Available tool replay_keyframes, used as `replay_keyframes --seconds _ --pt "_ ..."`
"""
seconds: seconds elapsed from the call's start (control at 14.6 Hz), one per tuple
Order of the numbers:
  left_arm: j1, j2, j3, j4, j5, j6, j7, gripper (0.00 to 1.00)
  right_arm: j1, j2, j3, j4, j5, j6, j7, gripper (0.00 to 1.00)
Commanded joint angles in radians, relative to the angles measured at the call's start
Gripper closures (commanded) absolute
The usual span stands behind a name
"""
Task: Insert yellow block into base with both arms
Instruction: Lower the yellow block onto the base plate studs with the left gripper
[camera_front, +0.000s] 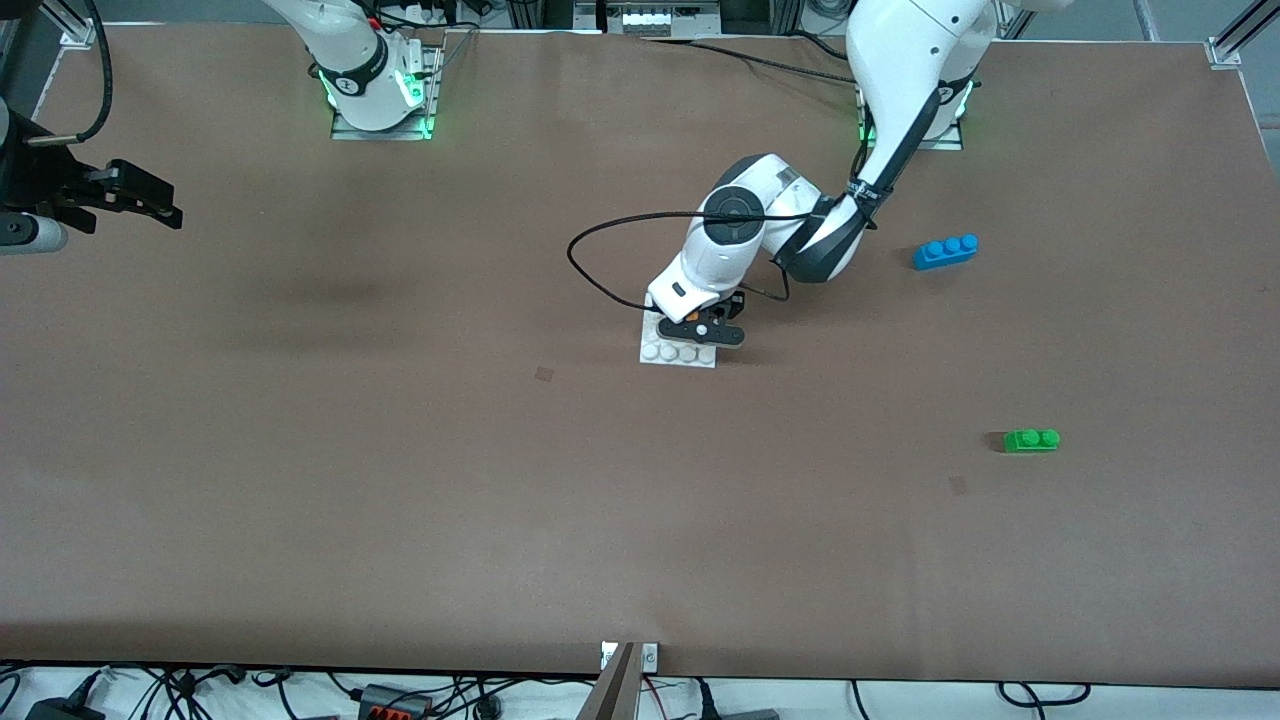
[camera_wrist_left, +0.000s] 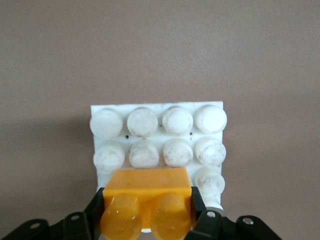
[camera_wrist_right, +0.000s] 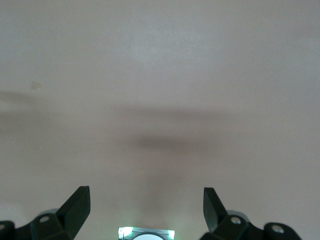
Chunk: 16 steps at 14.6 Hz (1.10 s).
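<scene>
Left wrist view, yellow block (camera_wrist_left: 146, 200) over base (camera_wrist_left: 159, 134)

Yellow block (camera_wrist_left: 146, 205) orange-yellow and glossy, base (camera_wrist_left: 160, 142) white with faint dark specks, blue brick (camera_front: 945, 251) bright blue, green brick (camera_front: 1031, 440) vivid green, table (camera_front: 400, 480) plain matte brown.

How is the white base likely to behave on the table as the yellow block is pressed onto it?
The base looks like thin, rigid plastic lying flat, so it probably won't bend or tip. Nothing holds it: the right gripper hangs open over bare table, so it may slide. The left gripper clamps the yellow block over its edge studs, so off-centre pressure might shift it.
</scene>
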Motion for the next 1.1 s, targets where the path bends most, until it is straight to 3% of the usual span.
replay_keyframes --seconds 0.0,1.03 --pt "-0.028 0.004 0.025 0.009 0.009 0.009 -0.025 0.58 -0.010 0.002 0.002 0.006 -0.012 0.005 0.013 0.00" --pt "-0.031 0.021 0.048 0.009 0.036 0.011 -0.025 0.58 -0.021 0.008 0.010 0.003 -0.029 0.052 0.015 0.00"
